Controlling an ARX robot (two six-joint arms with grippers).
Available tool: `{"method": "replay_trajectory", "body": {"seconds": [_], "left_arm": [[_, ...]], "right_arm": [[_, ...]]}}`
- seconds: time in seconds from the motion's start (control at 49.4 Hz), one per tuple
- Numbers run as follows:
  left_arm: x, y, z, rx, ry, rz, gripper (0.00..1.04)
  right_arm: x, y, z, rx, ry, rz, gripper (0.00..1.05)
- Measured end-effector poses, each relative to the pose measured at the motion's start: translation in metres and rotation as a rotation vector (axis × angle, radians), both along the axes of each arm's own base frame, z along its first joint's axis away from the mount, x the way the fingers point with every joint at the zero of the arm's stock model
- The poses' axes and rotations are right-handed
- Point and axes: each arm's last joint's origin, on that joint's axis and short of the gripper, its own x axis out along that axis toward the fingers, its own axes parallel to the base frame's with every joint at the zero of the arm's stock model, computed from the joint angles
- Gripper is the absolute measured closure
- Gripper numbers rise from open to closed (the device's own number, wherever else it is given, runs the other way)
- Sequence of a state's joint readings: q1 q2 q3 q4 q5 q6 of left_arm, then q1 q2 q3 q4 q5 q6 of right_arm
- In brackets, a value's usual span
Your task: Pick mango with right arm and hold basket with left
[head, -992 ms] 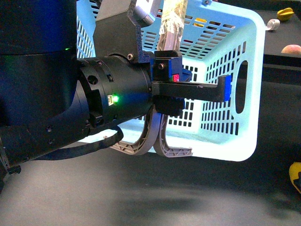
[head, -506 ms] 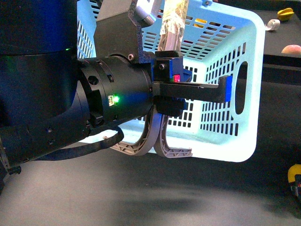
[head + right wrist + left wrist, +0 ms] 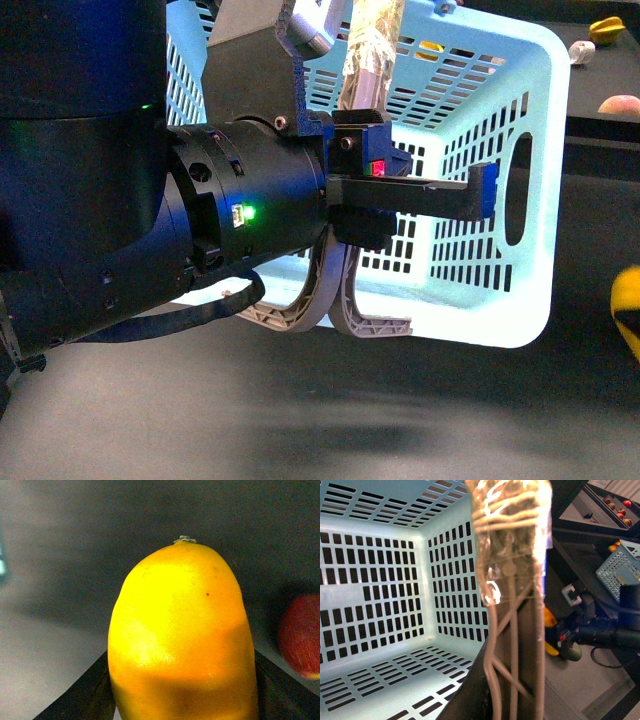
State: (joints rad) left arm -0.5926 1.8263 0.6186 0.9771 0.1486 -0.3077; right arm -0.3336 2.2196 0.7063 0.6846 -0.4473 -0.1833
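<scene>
The left gripper [image 3: 480,192] reaches out sideways from its bulky black arm [image 3: 150,220], blue pad at the fingertip, and it is clamped on the taped handle [image 3: 368,50] of the basket [image 3: 520,300]. From the left wrist, that handle [image 3: 512,580] fills the middle of the view with dark gripper parts tight against both sides of it. A green light [image 3: 240,212] glows on the arm and a red light [image 3: 377,167] near the jaws. The pale turquoise basket sits tipped, its open mouth toward the arm, taking up the front view from the centre out to about 2 o'clock. The right gripper [image 3: 182,697] has the mango [image 3: 182,630] pinched between its dark fingers [image 3: 80,700], stem end pointing away from the wrist. In the front view the mango [image 3: 628,295] shows as a yellow blur at the 3 o'clock edge, well apart from the basket. A red fruit [image 3: 300,635] lies on the dark table [image 3: 60,645] near it. Far off at about 2 o'clock rest a peach-coloured fruit [image 3: 620,103] and a ridged yellow fruit [image 3: 607,28].
</scene>
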Motion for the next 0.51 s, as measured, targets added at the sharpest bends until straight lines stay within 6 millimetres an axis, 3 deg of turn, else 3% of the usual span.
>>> {"method": "replay_trajectory", "body": {"seconds": [0.304, 0.384, 0.506], "left_arm": [[0.000, 0.000, 0.000, 0.001, 0.000, 0.001, 0.99], [0.000, 0.000, 0.000, 0.001, -0.001, 0.003, 0.99], [0.000, 0.000, 0.000, 0.001, -0.001, 0.004, 0.99]], "right_arm": [[0.008, 0.056, 0.116, 0.184, -0.257, 0.140, 0.43], [0.007, 0.073, 0.135, 0.211, -0.299, 0.183, 0.43], [0.009, 0.098, 0.147, 0.230, -0.320, 0.230, 0.43]]}}
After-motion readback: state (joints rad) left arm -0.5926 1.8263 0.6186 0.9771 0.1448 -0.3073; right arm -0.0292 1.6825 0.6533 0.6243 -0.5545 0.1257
